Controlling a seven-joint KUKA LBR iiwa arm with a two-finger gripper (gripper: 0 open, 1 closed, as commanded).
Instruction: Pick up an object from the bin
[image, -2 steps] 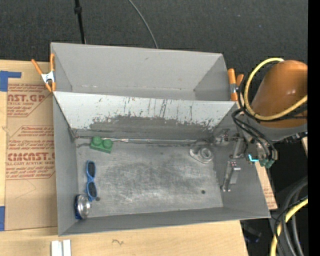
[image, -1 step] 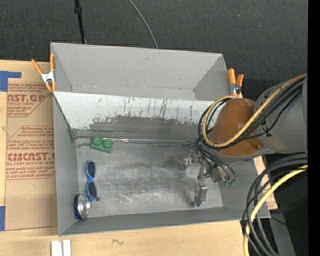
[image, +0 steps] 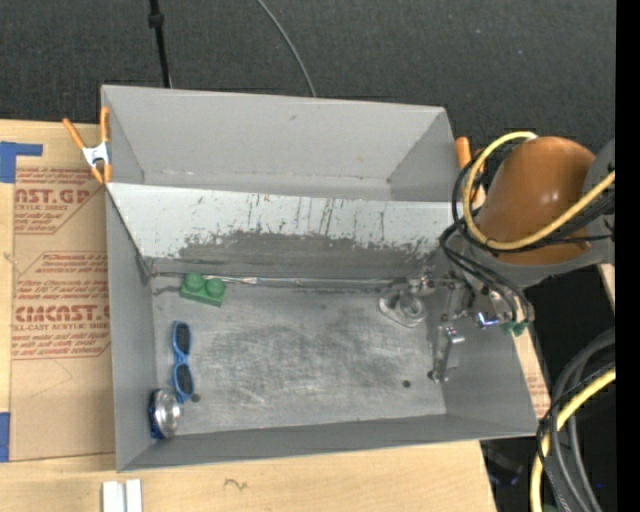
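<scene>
My gripper (image: 442, 352) hangs low at the right end of the bin, close to the right wall and just above the floor. Nothing shows in its grasp. A small silvery rounded piece (image: 403, 304) sits just left of it by the back wall; I cannot tell whether it is loose or belongs to the gripper. The other loose things lie far off at the left end: a green two-stud brick (image: 203, 289) at the foot of the back wall, blue sunglasses (image: 181, 360) along the left wall, and a small silver and blue can (image: 163, 413) in the front left corner.
The bin's floor between the left-hand things and the gripper is bare scuffed metal. The arm, with its orange dome and looping yellow and black cables, stands over the bin's right rim.
</scene>
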